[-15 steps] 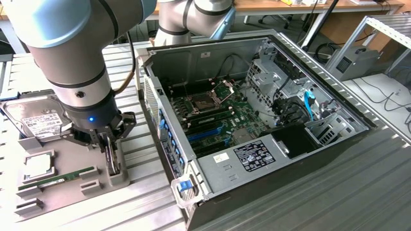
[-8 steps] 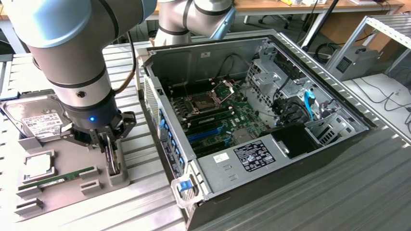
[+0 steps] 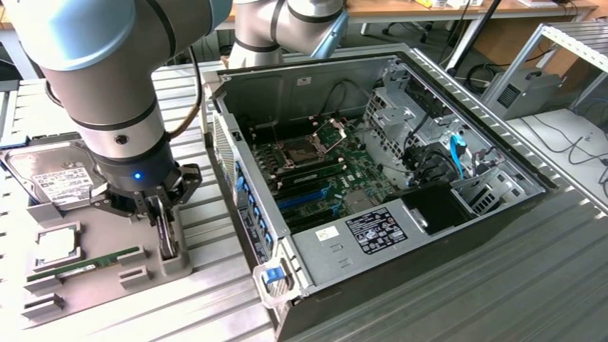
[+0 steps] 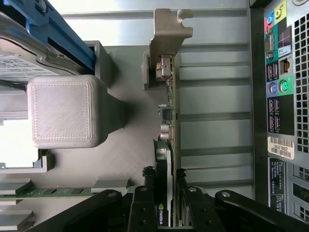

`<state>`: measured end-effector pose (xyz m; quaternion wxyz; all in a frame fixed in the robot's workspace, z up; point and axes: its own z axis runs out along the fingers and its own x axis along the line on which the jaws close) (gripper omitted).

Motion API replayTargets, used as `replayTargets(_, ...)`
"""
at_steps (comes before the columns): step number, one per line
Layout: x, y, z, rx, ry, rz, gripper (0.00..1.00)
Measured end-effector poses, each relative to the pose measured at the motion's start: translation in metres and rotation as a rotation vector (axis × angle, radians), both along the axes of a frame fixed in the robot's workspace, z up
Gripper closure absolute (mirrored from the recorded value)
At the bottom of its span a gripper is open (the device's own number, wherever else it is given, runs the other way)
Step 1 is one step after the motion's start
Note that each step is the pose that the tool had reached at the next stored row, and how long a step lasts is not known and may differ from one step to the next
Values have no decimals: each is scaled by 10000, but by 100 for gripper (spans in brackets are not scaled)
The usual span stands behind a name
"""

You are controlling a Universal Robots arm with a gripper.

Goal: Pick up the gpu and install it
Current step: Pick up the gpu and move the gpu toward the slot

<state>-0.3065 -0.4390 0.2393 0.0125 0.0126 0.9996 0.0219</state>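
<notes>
The claw (image 3: 164, 214) is down over the grey holder tray (image 3: 114, 239), which lies on the slatted metal desk (image 3: 475, 299) toward the edge at the exterior view's left. The gpu (image 3: 169, 241) stands on its long edge in a slot at the tray's side nearest the computer case (image 3: 314, 60). The claw's two black fingers (image 4: 147, 193) sit one on each flat face of the card and press against it, so the claw is partly closed and gripping the gpu. The card's lower edge is in the tray's slot, not lifted clear.

In the wrist view the gpu (image 4: 171, 121) is seen edge-on, running away from the claw (image 4: 165, 173). Its silver bracket (image 4: 169, 38) is at the far end, with a small connector just beside it.

On the same tray, the silver hard drive (image 3: 57, 178) with a white label lies at the far end from the exterior camera. A square processor (image 3: 57, 244) sits in a pocket nearer the middle, and the narrow green memory stick (image 3: 85, 265) lies in a slot beside that.

The case lies on its side just beside the tray, open upward, with the motherboard (image 3: 314, 171) exposed. Its rear port panel (image 4: 280, 96) faces the tray.
</notes>
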Motion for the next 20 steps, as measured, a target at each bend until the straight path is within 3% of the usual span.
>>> replayTargets(7, 0, 0, 3, 2, -1, 42, 73)
replayTargets(11, 0, 0, 53, 0, 1, 41, 73)
replayTargets(15, 0, 0, 132, 1, 0, 42, 73)
replayTargets(20, 0, 0, 315, 0, 0, 42, 73)
